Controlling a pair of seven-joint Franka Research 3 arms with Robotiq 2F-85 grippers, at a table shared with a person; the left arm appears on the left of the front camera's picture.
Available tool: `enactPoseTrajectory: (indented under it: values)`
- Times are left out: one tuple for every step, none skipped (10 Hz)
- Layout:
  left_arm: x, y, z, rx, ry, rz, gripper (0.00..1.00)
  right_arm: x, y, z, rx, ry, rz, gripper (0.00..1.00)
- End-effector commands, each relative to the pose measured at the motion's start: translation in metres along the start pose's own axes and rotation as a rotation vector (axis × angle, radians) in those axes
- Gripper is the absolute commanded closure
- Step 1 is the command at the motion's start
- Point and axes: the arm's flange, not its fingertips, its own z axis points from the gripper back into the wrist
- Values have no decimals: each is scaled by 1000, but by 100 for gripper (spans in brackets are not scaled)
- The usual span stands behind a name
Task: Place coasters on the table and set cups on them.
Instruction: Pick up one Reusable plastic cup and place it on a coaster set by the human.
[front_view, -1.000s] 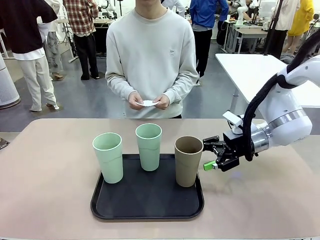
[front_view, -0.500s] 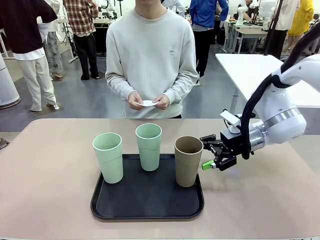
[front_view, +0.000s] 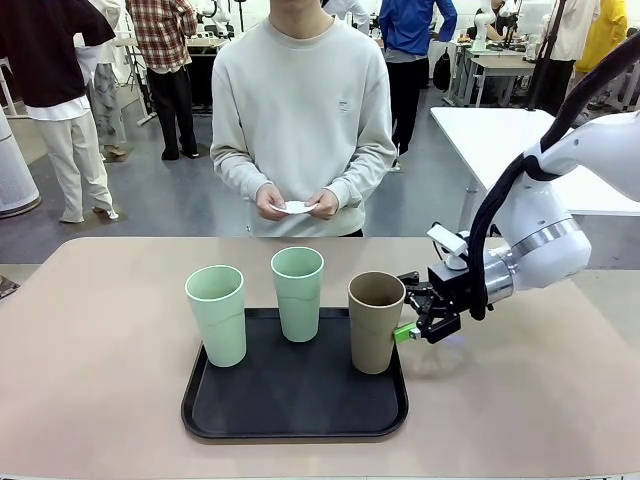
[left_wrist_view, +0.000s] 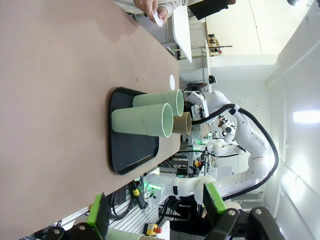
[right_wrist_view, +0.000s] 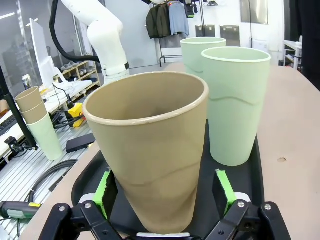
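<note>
Grasp approach. Right fingers (right_wrist_view: 223, 190) spread open, straddling brown cup (front_view: 376, 320) at right end of tray (front_view: 290, 418), not clamped. Left fingers (left_wrist_view: 98, 217) open, idle. Coasters (front_view: 296, 207) in person's hands (front_view: 326, 202), far side. Next: close squarely, lift clear of tray.

Right arm (front_view: 545, 235): cased in glossy white, banded in silver, trailed by black cable (front_view: 497, 205). Right gripper (front_view: 408, 308): finished black, padded green. Person (front_view: 300, 100): dressed in pale grey crewneck sweatshirt (front_view: 290, 140).
</note>
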Motion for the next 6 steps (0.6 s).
enactPoseTrajectory:
  values:
    - [-1,0,2,-8,-7,-3,0,0,-6,-4,0,1,-2,0]
    - [-1,0,2,-8,-7,-3,0,0,-7,-5,0,13,-7,0]
    - [-1,0,2,-8,-7,-3,0,0,-9,-8,2,20,-11,0]
    - [-1,0,2,-8,-7,-3,0,-1,-10,-10,1,23,-18,0]
    - [-1,0,2,-8,-7,-3,0,-2,-11,-12,4,26,-22,0]
    - [-1,0,2,-8,-7,-3,0,-2,-10,-15,12,27,-23,0]
